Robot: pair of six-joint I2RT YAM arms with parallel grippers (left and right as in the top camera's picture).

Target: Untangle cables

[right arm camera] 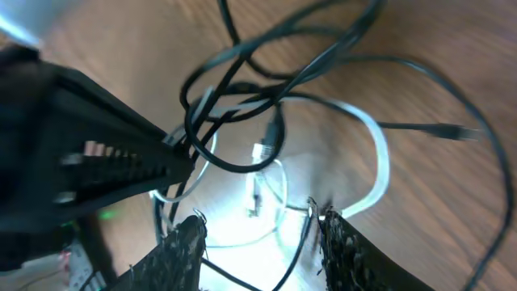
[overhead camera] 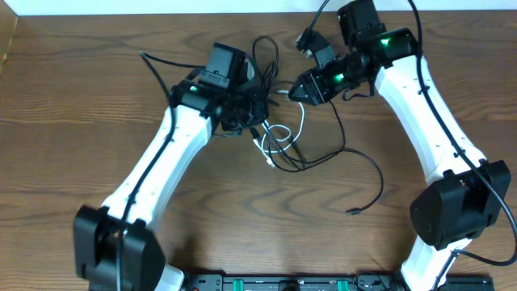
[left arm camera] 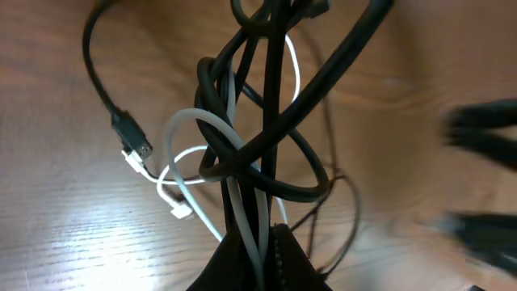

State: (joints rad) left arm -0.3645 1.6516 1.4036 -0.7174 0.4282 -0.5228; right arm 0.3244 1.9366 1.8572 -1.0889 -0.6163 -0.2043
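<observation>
Overhead: cables (overhead camera: 279,145) bunched above the table (overhead camera: 73,162), between left gripper (overhead camera: 242,109) and right gripper (overhead camera: 295,90). Left wrist: left gripper is clamped on the knotted bundle (black wound round white), so a hard pull would tighten it. Right wrist: right gripper is spread, gripping nothing; I could snag the white loop (right arm camera: 378,153).
</observation>
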